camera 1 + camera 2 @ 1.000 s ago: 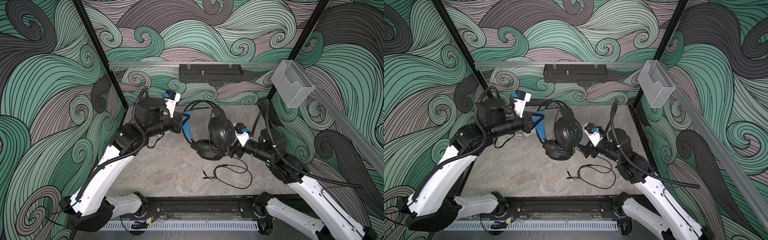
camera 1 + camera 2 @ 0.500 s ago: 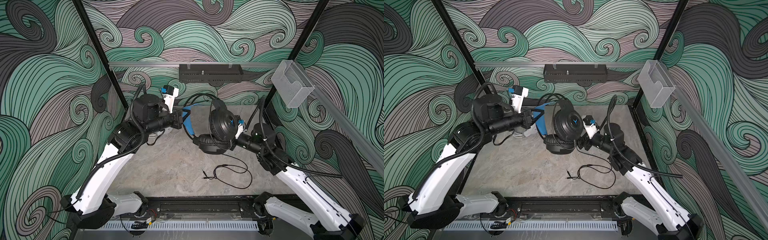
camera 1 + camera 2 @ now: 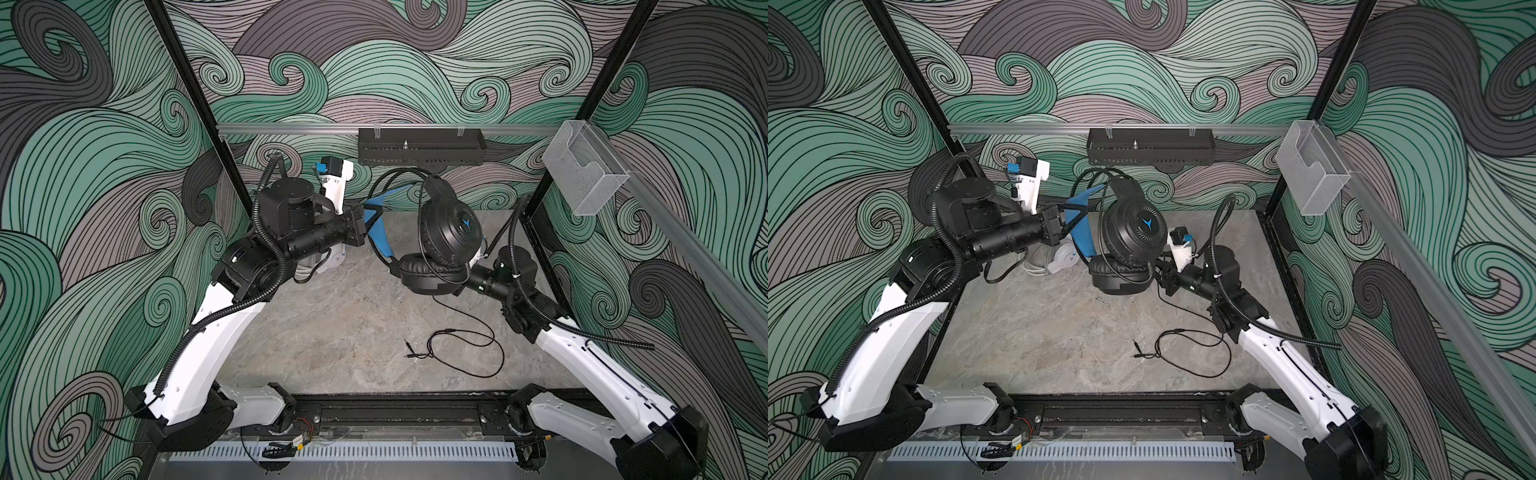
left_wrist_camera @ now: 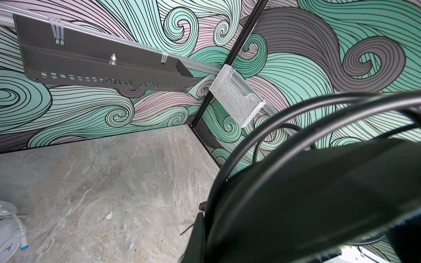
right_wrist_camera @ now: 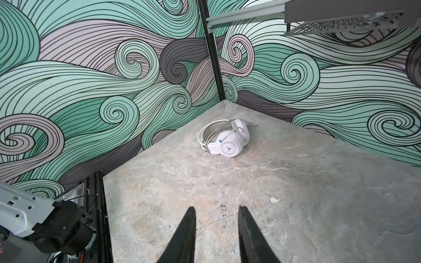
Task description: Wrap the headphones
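Observation:
The black headphones (image 3: pixel 451 226) (image 3: pixel 1133 228) hang above the table, one earcup upright over the other. My left gripper (image 3: pixel 368 216) (image 3: pixel 1065 220) is shut on their blue-lined headband (image 4: pixel 319 193), which fills much of the left wrist view. My right gripper (image 3: pixel 1160 272) sits just right of the lower earcup, and in the right wrist view (image 5: pixel 216 208) its fingers stand a little apart, with bare table top showing in the gap. The black cord (image 3: pixel 465 349) trails down into a loose loop on the table. The white headphones (image 5: pixel 227 141) (image 3: pixel 1059 259) lie at the back left, below the left arm.
A black perforated shelf (image 3: pixel 419 145) hangs on the back rail. A silver metal mesh holder (image 3: pixel 586 174) is fixed at the right post. Patterned walls close in three sides, and the arms' base rail (image 3: pixel 374 411) runs along the front edge.
My right gripper has moved in toward the lower earcup and its fingers have narrowed. The left arm has carried the black headphones slightly up and back.

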### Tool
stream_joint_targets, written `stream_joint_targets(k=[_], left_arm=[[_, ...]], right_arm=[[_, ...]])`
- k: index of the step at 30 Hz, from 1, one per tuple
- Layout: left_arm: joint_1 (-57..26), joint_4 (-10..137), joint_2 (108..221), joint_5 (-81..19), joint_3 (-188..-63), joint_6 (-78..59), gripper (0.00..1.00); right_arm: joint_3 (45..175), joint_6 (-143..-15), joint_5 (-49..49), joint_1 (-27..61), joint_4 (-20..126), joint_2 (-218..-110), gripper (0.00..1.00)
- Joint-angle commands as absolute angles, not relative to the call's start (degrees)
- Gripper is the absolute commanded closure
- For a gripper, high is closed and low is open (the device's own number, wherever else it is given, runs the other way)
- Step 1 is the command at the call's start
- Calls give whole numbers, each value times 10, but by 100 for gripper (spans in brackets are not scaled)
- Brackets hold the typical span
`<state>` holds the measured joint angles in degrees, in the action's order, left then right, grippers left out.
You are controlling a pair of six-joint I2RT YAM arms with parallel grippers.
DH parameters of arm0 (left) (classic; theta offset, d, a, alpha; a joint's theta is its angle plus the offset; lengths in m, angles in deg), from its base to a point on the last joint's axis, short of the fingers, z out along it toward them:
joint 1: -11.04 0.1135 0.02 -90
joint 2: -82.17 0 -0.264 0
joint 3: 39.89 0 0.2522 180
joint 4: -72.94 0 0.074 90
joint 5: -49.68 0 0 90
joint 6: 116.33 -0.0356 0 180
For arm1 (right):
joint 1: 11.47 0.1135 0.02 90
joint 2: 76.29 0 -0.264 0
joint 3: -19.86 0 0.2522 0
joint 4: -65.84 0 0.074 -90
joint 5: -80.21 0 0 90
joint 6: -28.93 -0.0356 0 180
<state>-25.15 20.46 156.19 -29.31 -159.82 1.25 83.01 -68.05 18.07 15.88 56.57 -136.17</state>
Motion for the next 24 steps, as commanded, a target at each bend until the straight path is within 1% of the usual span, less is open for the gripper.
stream_joint_targets(k=[1,8,15,20,24], left_arm=[[-257,266,1564,-312,-1619,62,100],[-257,279,1576,-307,-1626,77,100],[-257,282,1576,-314,-1625,89,100],[-256,285,1576,-326,-1626,101,100],[-256,282,1571,-352,-1623,111,100]], right_arm=[[818,-713,196,156,617,-1372,66],[795,-730,210,155,655,-1396,62],[744,-745,215,154,694,-1409,65],[731,-741,214,153,697,-1419,75],[728,-737,213,153,695,-1426,90]])
